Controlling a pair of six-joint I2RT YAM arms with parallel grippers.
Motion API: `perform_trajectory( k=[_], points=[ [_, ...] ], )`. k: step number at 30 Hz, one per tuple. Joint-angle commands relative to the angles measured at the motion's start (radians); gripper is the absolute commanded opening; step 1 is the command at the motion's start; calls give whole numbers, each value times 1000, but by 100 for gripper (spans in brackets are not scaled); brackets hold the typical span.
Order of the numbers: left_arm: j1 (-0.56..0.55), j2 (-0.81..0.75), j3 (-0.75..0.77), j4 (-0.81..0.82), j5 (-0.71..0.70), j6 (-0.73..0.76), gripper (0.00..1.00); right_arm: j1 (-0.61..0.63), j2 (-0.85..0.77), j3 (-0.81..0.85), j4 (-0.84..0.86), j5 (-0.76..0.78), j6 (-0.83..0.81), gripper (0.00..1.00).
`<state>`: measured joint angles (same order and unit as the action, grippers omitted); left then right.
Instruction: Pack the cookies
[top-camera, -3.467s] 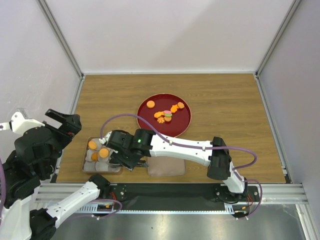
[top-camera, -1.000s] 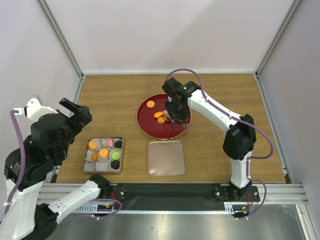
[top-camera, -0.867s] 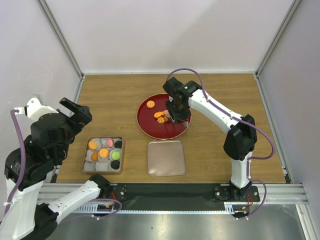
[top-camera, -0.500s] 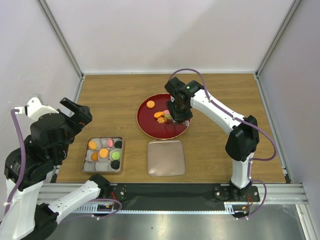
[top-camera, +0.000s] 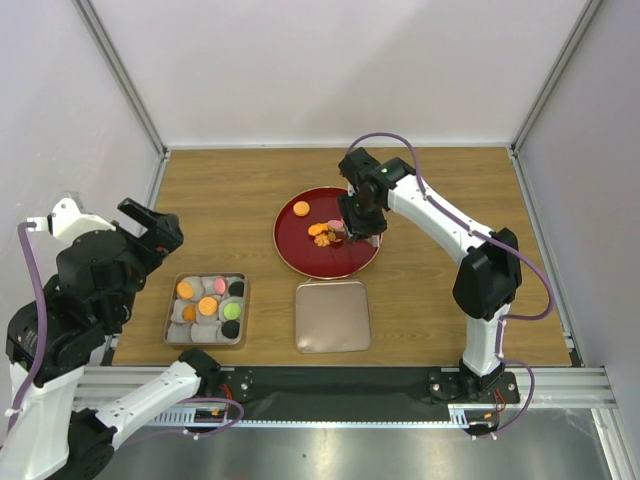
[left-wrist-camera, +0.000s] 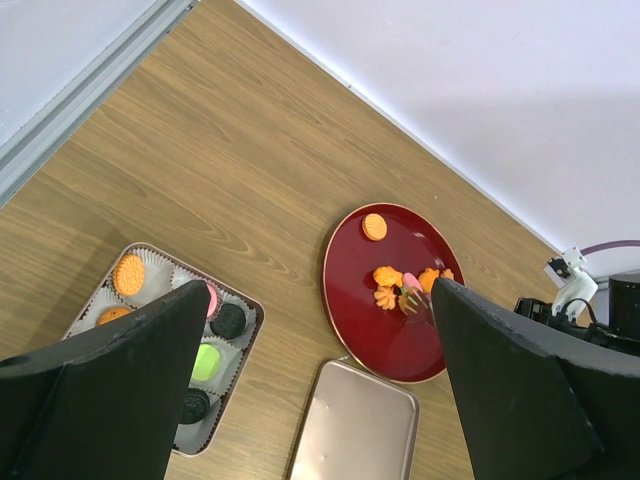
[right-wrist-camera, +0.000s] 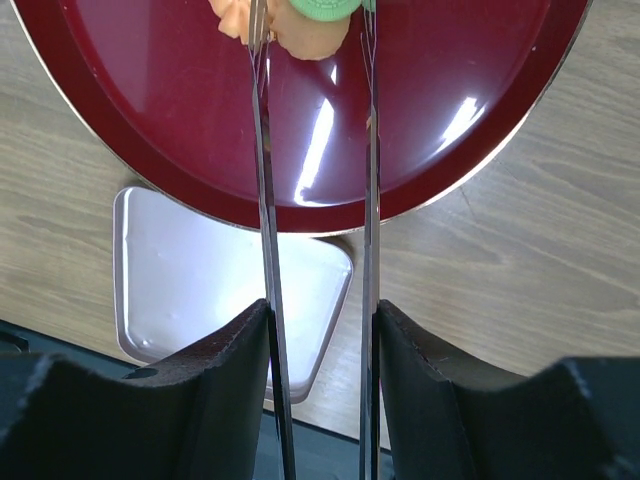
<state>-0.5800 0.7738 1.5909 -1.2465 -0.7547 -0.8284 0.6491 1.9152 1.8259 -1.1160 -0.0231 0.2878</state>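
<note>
Cookies lie in two places. One orange cookie (top-camera: 301, 208) and a small pile of orange, pink and green ones (top-camera: 322, 232) sit on the red plate (top-camera: 300, 258). Several more fill paper cups in the metal box (top-camera: 205, 308). My right gripper (top-camera: 350, 232) hangs over the pile. In the right wrist view its thin metal blades (right-wrist-camera: 312, 10) stand apart on either side of a green cookie (right-wrist-camera: 322, 6) with a gap on the left, so it is open. My left gripper (top-camera: 150, 228) is raised at the far left, open and empty (left-wrist-camera: 322, 290).
The rounded-square pinkish metal lid (top-camera: 332, 316) lies on the wood table in front of the plate, right of the box; it also shows in the right wrist view (right-wrist-camera: 200, 270). White walls close the table at the back and sides.
The right arm left the box and reached over the plate. In the last second it shifted slightly right over the cookie pile. The left arm has barely moved.
</note>
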Motion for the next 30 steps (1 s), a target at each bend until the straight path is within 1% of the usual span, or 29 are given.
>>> perform_trajectory(
  k=[1, 8, 12, 24, 27, 29, 30],
  points=[
    [3, -2, -3, 15, 5, 15, 100, -2, 8, 12, 28, -17, 7, 49],
    [3, 10, 1, 15, 11, 21, 100, -2, -15, -16, 15, -11, 5, 50],
    [5, 16, 1, 16, 14, 22, 100, -2, -33, -62, 30, -9, 14, 50],
    [5, 27, 3, 28, 14, 32, 100, -2, -35, -62, 28, 5, 16, 49],
    [3, 32, 6, 30, 17, 37, 100, -2, -31, -50, 15, -1, 13, 45],
    [3, 35, 15, 27, 14, 37, 100, 0, -38, -37, -4, 5, 10, 38],
    [5, 33, 17, 27, 11, 37, 100, -2, -45, -33, -10, 6, 5, 36]
  ],
)
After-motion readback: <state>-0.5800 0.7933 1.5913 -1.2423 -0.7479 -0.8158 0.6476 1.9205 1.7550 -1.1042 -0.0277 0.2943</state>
